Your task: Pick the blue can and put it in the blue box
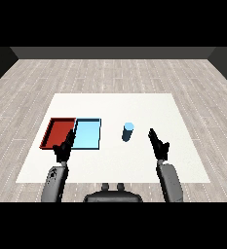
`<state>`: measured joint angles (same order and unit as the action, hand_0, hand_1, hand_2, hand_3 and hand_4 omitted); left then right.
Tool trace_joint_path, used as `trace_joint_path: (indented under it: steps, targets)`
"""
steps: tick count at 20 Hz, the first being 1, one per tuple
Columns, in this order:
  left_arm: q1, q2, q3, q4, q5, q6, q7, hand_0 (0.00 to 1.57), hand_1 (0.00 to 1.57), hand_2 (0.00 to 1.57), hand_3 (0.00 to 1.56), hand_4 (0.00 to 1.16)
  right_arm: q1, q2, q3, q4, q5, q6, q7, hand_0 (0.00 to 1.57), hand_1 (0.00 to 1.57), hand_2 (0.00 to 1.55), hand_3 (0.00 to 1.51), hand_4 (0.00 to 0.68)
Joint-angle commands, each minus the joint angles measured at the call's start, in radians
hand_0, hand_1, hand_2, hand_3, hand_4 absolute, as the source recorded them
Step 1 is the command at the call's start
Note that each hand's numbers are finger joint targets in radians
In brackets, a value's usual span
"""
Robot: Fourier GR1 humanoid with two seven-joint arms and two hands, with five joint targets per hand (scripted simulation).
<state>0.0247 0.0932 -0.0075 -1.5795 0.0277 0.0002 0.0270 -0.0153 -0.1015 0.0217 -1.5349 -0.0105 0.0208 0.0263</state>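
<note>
1. The blue can (128, 132) stands upright on the tabletop (115, 109), right of the blue tray (88, 134), apart from it.
2. The right robot hand (159, 144) is released, fingers straight, near the can.
3. The left robot hand (64, 148) is released, overlapping the red tray (59, 132).

Red tray (58, 132): laid flat on the table, just ahead of the left hand and slightly to its left; its near right corner is overlapped by that hand's fingertips, though contact cannot be judged from this view.
White table (134, 165): spread beneath both hands, with bare surface seen between them and to the right of the right hand.
Wooden floor (115, 73): pale grey planks are seen beyond the table, well ahead of both hands.
Dark wall (110, 52): seen past the floor.
</note>
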Motion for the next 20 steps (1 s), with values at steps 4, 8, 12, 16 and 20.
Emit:
trace_joint_path:
  steps: [4, 8, 12, 16, 20]
  targets:
    - [-0.037, 0.012, 0.027, -0.008, -0.008, -0.008, -0.010, 0.00, 0.00, 0.00, 0.00, 0.00, -0.220, -0.026, -0.100, 0.171, -0.008, -0.004, -0.025, 0.00, 0.00, 0.00, 0.00, 0.000]
    - [-0.078, -0.035, 0.028, -0.099, 0.041, -0.035, -0.271, 0.00, 0.00, 0.00, 0.00, 0.00, -0.235, 0.046, -0.097, 0.083, -0.123, 0.059, -0.154, 0.00, 0.00, 0.00, 0.00, 0.000]
    - [-0.020, -0.011, 0.064, -0.114, 0.092, -0.100, -0.374, 0.00, 0.00, 0.00, 0.00, 0.00, -0.317, -0.044, -0.188, 0.223, -0.193, 0.171, -0.244, 0.00, 0.00, 0.00, 0.00, 0.000]
    - [-0.067, -0.024, 0.071, 0.025, 0.064, -0.105, -0.463, 0.00, 0.00, 0.00, 0.00, 0.00, -0.347, -0.050, -0.195, 0.279, -0.202, 0.185, -0.256, 0.00, 0.00, 0.00, 0.00, 0.000]
    - [-0.056, -0.051, 0.047, -0.033, 0.052, -0.075, -0.421, 0.00, 0.00, 0.00, 0.00, 0.00, -0.370, -0.038, -0.171, 0.321, -0.164, 0.147, -0.272, 0.00, 0.00, 0.00, 0.00, 0.000]
